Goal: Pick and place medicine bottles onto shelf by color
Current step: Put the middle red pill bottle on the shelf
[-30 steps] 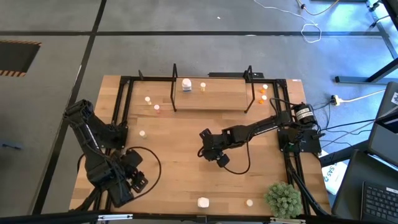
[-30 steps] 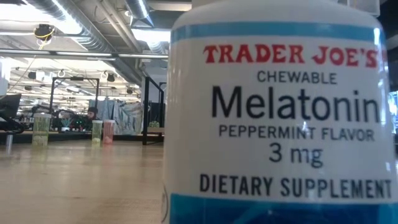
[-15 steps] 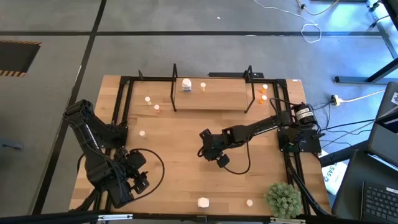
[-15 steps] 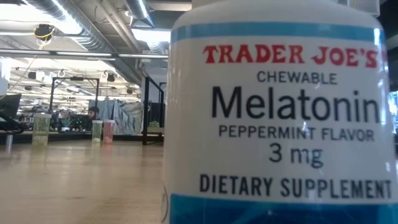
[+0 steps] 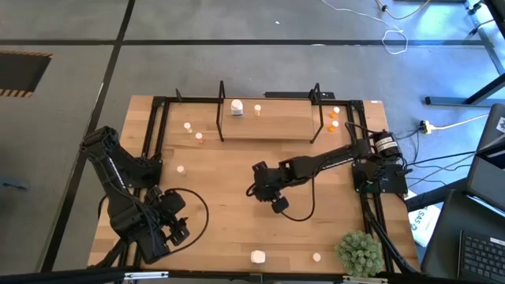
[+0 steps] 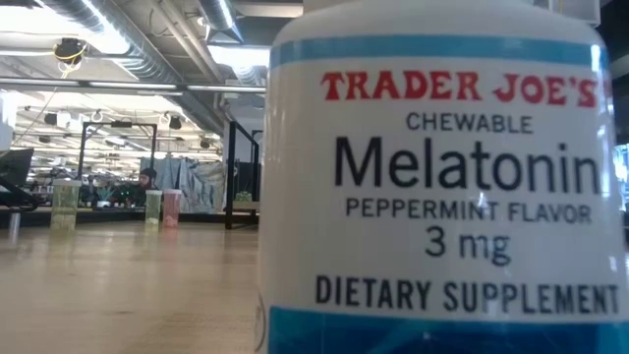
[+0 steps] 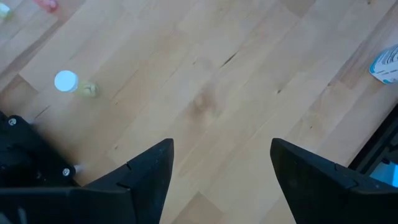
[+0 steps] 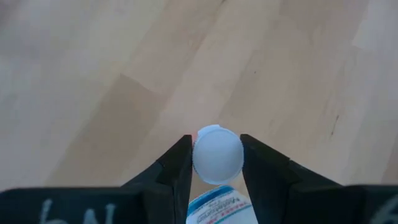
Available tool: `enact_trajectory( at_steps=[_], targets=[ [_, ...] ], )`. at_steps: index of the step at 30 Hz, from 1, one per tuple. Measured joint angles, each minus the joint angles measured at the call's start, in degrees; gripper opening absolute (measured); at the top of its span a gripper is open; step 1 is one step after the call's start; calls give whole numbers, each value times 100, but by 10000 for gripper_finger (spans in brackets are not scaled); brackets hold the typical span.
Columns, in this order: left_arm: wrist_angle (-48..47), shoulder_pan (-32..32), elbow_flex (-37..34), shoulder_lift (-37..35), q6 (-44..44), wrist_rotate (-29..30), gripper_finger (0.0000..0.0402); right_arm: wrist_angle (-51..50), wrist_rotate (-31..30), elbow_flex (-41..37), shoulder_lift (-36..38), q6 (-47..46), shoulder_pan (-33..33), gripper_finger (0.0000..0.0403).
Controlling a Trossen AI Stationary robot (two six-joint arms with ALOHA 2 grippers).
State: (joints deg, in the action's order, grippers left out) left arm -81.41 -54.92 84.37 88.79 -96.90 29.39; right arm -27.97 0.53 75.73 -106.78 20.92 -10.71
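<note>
Bottles are lying scattered across the wooden bench (image 5: pixel 229 181), and the right hand (image 8: pixel 215 163) is working at its middle, its two dark fingers (image 8: pixel 177 171) pressing on either side of a small white-capped bottle (image 8: pixel 217 154). A blue-and-white label is showing just under the cap, and the bottle is standing between the fingers above bare wood. In the high view the right hand (image 5: pixel 262 189) is sitting well in front of the shelf (image 5: pixel 268 120), which is running along the far side of the bench between thin black uprights.

On the shelf a chunky white bottle (image 5: pixel 236 107) is standing beside a smaller cream bottle (image 5: pixel 257 110). Orange bottles (image 5: pixel 334 120) are sitting just past the shelf's right end, and two small pale bottles (image 5: pixel 192 131) are sitting off its left end. Another pale bottle (image 5: pixel 181 169) is resting farther forward on the left.

Near the front edge a large white bottle (image 5: pixel 257 256) is standing so close to the low camera that its melatonin label (image 6: pixel 442 177) is filling most of that view; a small cream bottle (image 5: pixel 316 256) is sitting beside a green plant (image 5: pixel 359 252).

The left hand (image 7: pixel 217 174) is waiting at the front left corner with its fingers spread wide over empty wood, holding nothing.
</note>
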Motion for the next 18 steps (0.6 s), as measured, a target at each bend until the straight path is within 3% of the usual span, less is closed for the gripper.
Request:
enact_trajectory(
  at_steps=[3,18],
  targets=[
    [0,0,-1,0,0,0,263,-207,220,274,0,-167,23,126],
    [-6,2,0,0,157,234,263,-2565,213,2094,4,-370,735,126]
  ],
)
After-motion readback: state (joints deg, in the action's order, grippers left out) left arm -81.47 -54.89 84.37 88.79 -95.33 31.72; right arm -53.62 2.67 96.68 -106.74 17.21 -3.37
